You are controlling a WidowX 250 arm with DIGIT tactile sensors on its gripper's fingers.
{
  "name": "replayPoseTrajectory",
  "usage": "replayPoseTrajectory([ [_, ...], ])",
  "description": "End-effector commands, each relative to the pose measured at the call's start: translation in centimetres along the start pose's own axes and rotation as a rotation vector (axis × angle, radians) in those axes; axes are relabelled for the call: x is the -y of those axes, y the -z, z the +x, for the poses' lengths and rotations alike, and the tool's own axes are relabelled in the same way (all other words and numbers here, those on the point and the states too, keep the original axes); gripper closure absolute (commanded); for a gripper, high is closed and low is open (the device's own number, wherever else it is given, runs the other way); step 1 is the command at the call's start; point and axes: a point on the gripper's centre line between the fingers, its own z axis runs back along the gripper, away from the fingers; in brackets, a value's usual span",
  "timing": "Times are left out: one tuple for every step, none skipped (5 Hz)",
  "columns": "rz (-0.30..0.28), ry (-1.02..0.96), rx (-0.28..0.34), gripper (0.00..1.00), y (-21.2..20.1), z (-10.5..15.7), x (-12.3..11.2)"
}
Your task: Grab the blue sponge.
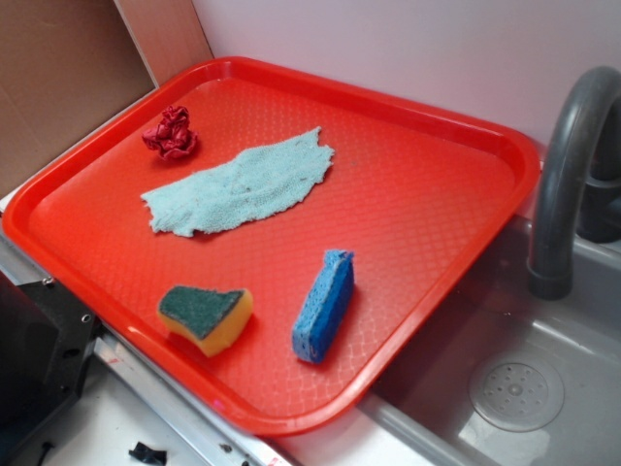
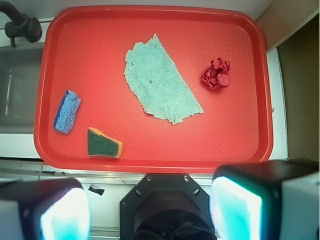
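Red tray (image 2: 260,100) holds blue sponge (image 2: 67,111), yellow sponge (image 2: 104,143), cloth (image 2: 161,80); hand (image 2: 150,210) spread wide, empty.

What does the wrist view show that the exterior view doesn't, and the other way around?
Only the wrist view shows the gripper, its two fingers blurred at the bottom edge and spread apart, holding nothing. Only the exterior view shows the sink drain and the faucet's full curved spout. Both show the red tray carrying the blue sponge, the yellow sponge with a green top, the teal cloth and a crumpled red wad.
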Motion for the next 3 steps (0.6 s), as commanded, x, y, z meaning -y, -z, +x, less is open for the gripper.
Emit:
replayPoseTrajectory([
  [0.000, 0.000, 0.000, 0.00, 0.0, 0.0, 0.0],
  [-0.056, -0.075, 0.050, 0.00, 0.4, -0.5, 1.1],
  [-0.024, -0.293, 0.163, 0.00, 2.1, -0.2, 3.9],
])
